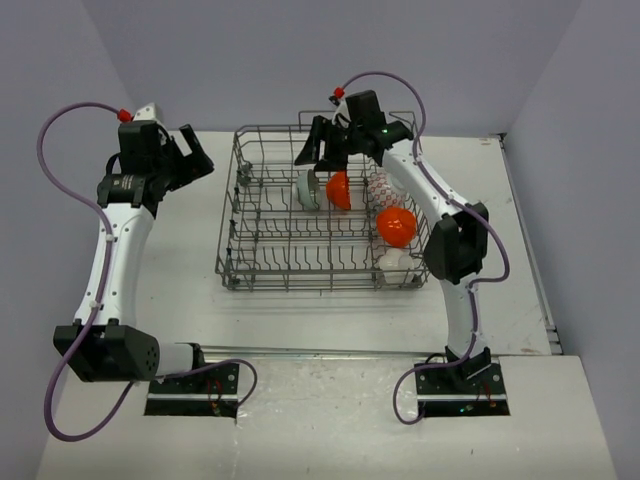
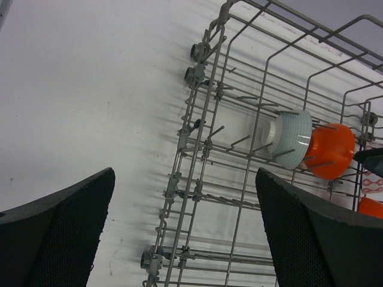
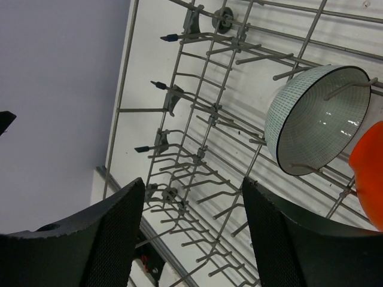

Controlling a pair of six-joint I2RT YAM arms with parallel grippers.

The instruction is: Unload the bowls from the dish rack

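The grey wire dish rack (image 1: 262, 243) stands mid-table. In it are a blue-teal speckled bowl (image 1: 308, 190), an orange bowl (image 1: 339, 190), a white bowl with a red pattern (image 1: 380, 187), a second orange bowl (image 1: 396, 226) and a plain white bowl (image 1: 393, 261). My right gripper (image 1: 318, 152) hovers open over the rack's far side, just above the speckled bowl (image 3: 317, 119), with nothing between its fingers. Left of the rack, my left gripper (image 1: 195, 158) is wide open and empty. Its wrist view looks down on the rack's left wall (image 2: 203, 149), the speckled bowl (image 2: 292, 137) and an orange bowl (image 2: 330, 150).
Bare white tabletop (image 1: 180, 260) lies left of the rack and along its front. Grey walls close in the back and both sides. The right arm's forearm (image 1: 440, 215) runs along the rack's right end. A seam (image 1: 330, 352) crosses the table near the arm bases.
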